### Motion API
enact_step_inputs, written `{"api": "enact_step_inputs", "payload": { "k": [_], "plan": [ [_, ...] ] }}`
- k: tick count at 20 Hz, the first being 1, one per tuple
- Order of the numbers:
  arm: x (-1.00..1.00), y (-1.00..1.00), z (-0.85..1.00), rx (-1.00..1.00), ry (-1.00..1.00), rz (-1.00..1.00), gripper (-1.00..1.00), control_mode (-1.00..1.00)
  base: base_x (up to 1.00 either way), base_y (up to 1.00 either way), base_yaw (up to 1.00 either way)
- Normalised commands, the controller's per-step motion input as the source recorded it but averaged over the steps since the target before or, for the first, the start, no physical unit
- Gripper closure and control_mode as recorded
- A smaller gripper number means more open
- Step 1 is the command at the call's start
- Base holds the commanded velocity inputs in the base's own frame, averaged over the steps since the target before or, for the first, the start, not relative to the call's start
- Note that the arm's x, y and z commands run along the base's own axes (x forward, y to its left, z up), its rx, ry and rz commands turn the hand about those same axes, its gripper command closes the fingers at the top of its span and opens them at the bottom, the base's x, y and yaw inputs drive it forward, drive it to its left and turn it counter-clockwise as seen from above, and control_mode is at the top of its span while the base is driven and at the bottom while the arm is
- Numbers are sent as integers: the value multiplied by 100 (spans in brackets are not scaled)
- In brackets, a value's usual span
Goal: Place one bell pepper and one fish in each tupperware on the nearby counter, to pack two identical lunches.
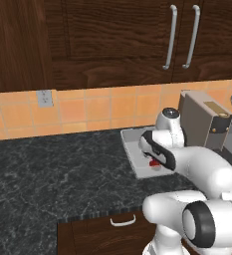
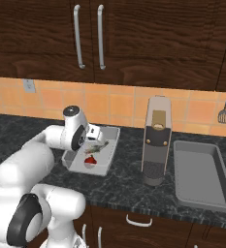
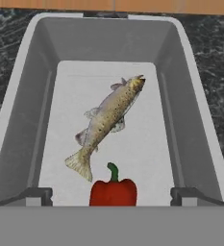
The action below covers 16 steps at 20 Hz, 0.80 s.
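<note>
Where dark speckled stone crossed the middle of both base views, noted the counter (image 1: 48,169) as the biggest thing, below an orange tiled wall and dark wood cabinets (image 2: 148,38). Saw the white arm (image 1: 202,169) rise from the lower right of the left base view and bend forward over the stone. Found the empty tupperware (image 2: 199,174) at the right of the right base view, flat on the counter. Noted a tall grey coffee machine (image 2: 156,145) just left of it, upright. Found the filled tupperware (image 2: 113,145) left of the machine, near the tiled wall and directly under the hand; saw its grey walls frame the hand view. Saw inside it a speckled fish (image 3: 108,120) lying diagonally across the pale floor, head toward the upper right of the hand view, tail toward the lower left. Saw a red bell pepper (image 3: 113,191) with a green stem just beside the tail, at the bottom centre. Found the gripper (image 3: 112,194) spread wide, its fingertips (image 3: 39,194) at the lower left and lower right, touching nothing.
</note>
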Motion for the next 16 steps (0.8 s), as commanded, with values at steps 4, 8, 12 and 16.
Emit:
{"api": "enact_step_inputs", "payload": {
  "k": [4, 8, 12, 16],
  "plan": [
    [-81, 13, 53, -3, -11, 3, -100, -100, 0, 0, 0],
    [-95, 17, 27, -9, 2, 0, -100, -100, 0, 0, 0],
    [-97, 20, 11, 0, -1, 0, -100, -100, 0, 0, 0],
    [-38, -5, 45, 24, -1, -5, -100, -100, 0, 0, 0]
  ]
}}
